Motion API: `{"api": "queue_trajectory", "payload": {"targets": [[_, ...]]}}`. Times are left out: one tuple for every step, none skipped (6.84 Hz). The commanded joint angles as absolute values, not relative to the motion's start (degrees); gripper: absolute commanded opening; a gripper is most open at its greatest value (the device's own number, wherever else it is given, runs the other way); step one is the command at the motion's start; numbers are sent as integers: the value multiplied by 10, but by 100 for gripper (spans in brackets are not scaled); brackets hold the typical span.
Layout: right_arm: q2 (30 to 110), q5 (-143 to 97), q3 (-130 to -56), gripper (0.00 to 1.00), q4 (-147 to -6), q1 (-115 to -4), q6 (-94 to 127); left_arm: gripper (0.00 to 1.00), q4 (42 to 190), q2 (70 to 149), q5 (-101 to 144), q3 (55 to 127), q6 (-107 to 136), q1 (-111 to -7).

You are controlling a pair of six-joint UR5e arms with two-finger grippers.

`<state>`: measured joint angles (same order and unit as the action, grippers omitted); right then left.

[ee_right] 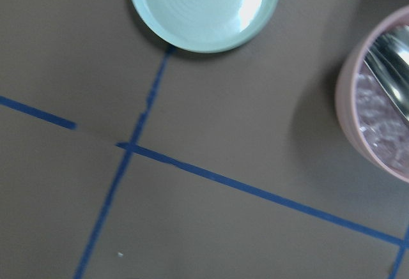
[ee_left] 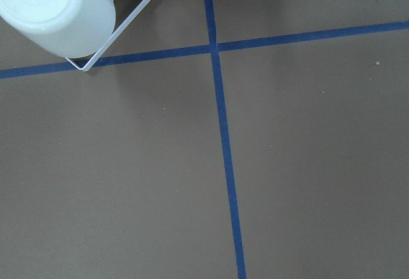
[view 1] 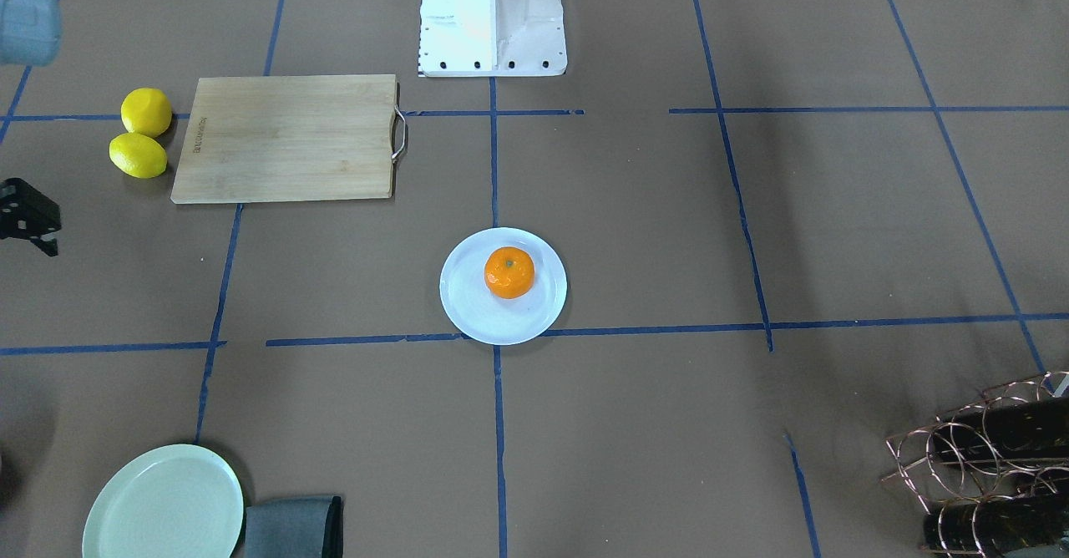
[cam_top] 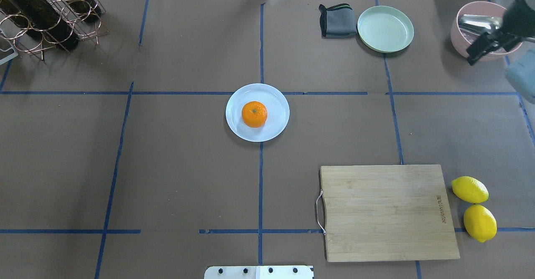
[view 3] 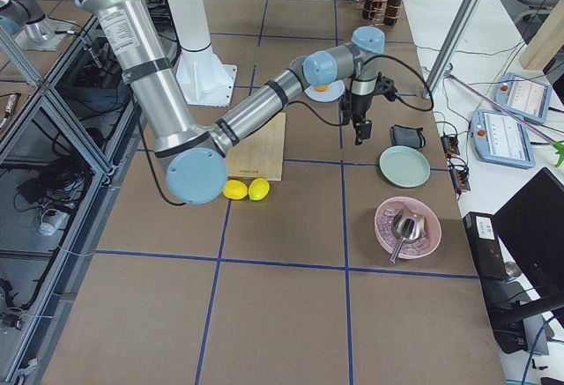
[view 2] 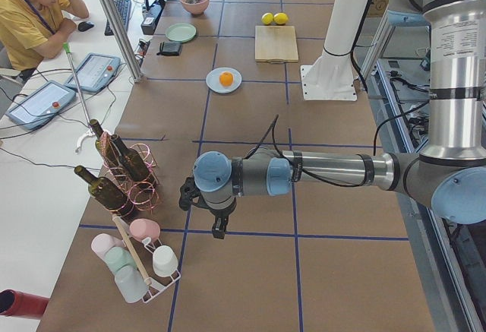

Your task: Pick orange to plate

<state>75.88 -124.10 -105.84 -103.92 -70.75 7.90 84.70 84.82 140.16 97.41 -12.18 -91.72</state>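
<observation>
orange on plate at ctr; 2 lemons just beside cutting board.

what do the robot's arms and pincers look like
Both arms are built alike: silver metal tubes joined by rounded pale-blue joint caps. The left arm has a thin black cable looping along its forearm, and the left pincer is black and blocky with slim fingers. The right arm has a similar black cable at its wrist, above the black right pincer. No readable markings show.

The orange is vivid orange, the plate pale bluish-white, lemons yellow.
</observation>
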Motion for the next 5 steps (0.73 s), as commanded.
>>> {"api": "queue_trajectory", "payload": {"targets": [[872, -1255, -1063, 100, -991, -778, 74, 100, 848, 851, 1395, 977, -122, -918], [908, -1266, -1063, 100, -988, -798, 72, 100, 850, 853, 1395, 978, -122, -917], [940, -1267, -1060, 100, -987, -805, 28, 100, 850, 848, 1396, 984, -122, -918], [962, -1268, -1058, 100, -965, -821, 11, 100, 850, 848, 1395, 982, -122, -918], [985, -1278, -1057, 100, -925, -824, 11, 100, 850, 847, 1396, 983, -122, -918]]}}
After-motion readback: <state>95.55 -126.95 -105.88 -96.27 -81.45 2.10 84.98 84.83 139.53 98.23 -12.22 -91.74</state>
